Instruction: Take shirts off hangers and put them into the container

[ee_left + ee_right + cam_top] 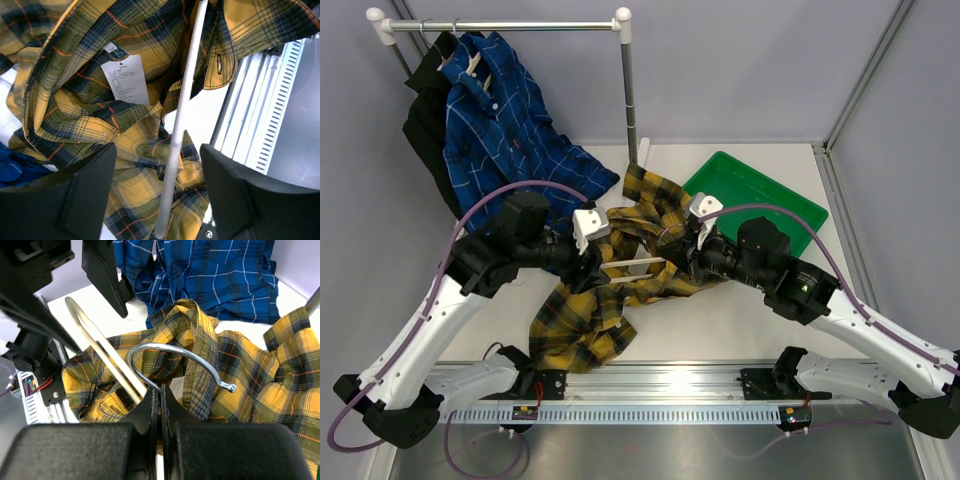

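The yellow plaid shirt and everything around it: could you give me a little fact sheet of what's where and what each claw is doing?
Yellow plaid shirt: crumpled on the table, hanger tangled in it
Right claw: shut on the hanger just below its metal hook
Left claw: open, one finger on either side of the hanger's white bar
Green tray: far right of the table, no shirt in it
Blue shirt: hanging on the rail, lower part draped onto the table
Black shirt: on the rail behind the blue one
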You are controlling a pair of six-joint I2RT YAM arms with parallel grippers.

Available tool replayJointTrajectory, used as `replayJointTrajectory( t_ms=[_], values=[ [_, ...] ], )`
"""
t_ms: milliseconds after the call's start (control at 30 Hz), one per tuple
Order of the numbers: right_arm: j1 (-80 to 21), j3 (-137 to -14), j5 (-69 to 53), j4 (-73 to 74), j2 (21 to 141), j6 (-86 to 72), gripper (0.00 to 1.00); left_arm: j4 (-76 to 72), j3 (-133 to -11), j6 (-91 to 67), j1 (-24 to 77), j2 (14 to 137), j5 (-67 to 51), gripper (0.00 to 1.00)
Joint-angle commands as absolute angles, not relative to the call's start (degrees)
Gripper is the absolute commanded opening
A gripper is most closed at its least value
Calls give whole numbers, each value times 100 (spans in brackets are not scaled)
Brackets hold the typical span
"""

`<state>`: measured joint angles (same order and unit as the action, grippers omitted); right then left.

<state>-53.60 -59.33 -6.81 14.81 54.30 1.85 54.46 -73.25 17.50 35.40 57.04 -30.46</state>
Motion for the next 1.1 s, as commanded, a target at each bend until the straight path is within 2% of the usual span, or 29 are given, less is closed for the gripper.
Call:
replayJointTrajectory(
  t_ms=[0, 100, 133, 233, 333, 367, 433, 467, 567, 633, 667, 700, 733, 800, 833, 967, 1067],
  values=[
    [-5361, -6214, -844, 1362, 5370, 343, 0, 5414, -7585, 1837, 3560, 5809, -3410, 65],
    [-5361, -6196, -861, 1354, 5379, 343, 0, 5379, -7629, 1828, 3560, 5845, -3506, 57],
    [-5353, -6196, -853, 1345, 5379, 343, 0, 5370, -7638, 1828, 3560, 5853, -3550, 51],
    [-5361, -6179, -861, 1327, 5388, 325, 0, 5300, -7620, 1810, 3560, 5888, -3691, 39],
    [-5353, -6196, -896, 1327, 5405, 316, 0, 5300, -7594, 1811, 3560, 5950, -3788, 30],
    [-5361, -6205, -914, 1327, 5423, 299, 0, 5309, -7585, 1811, 3560, 5950, -3814, 21],
    [-5361, -6214, -932, 1345, 5440, 281, 0, 5309, -7559, 1811, 3560, 5950, -3885, 9],
    [-5361, -6223, -940, 1353, 5449, 255, 0, 5309, -7550, 1811, 3560, 5950, -3876, 0],
    [-5361, -6223, -949, 1406, 5467, 194, 1, 5265, -7445, 1802, 3560, 5854, -3797, 0],
    [-5353, -6223, -853, 1485, 5467, 141, 14, 5168, -7348, 1784, 3560, 5766, -3701, 0],
    [-5353, -6223, -800, 1546, 5441, 88, 31, 5090, -7235, 1741, 3560, 5670, -3639, 0],
    [-5361, -6205, -748, 1547, 5414, 53, 31, 5045, -7164, 1714, 3560, 5608, -3613, 0],
    [-5361, -6188, -695, 1556, 5397, 35, 47, 4993, -7093, 1688, 3560, 5547, -3612, 0],
    [-5361, -6179, -546, 1634, 5309, -184, 63, 4817, -6856, 1582, 3560, 5362, -3525, 0],
    [-5361, -6196, -475, 1687, 5282, -245, 74, 4764, -6777, 1530, 3560, 5309, -3446, 0],
    [-5353, -6223, -256, 1898, 5142, -622, 89, 4580, -6469, 1047, 3560, 5081, -2937, 0],
    [-5361, -6214, -1, 2030, 5028, -922, 90, 4351, -6250, 748, 3560, 4887, -2681, 0]
  ],
)
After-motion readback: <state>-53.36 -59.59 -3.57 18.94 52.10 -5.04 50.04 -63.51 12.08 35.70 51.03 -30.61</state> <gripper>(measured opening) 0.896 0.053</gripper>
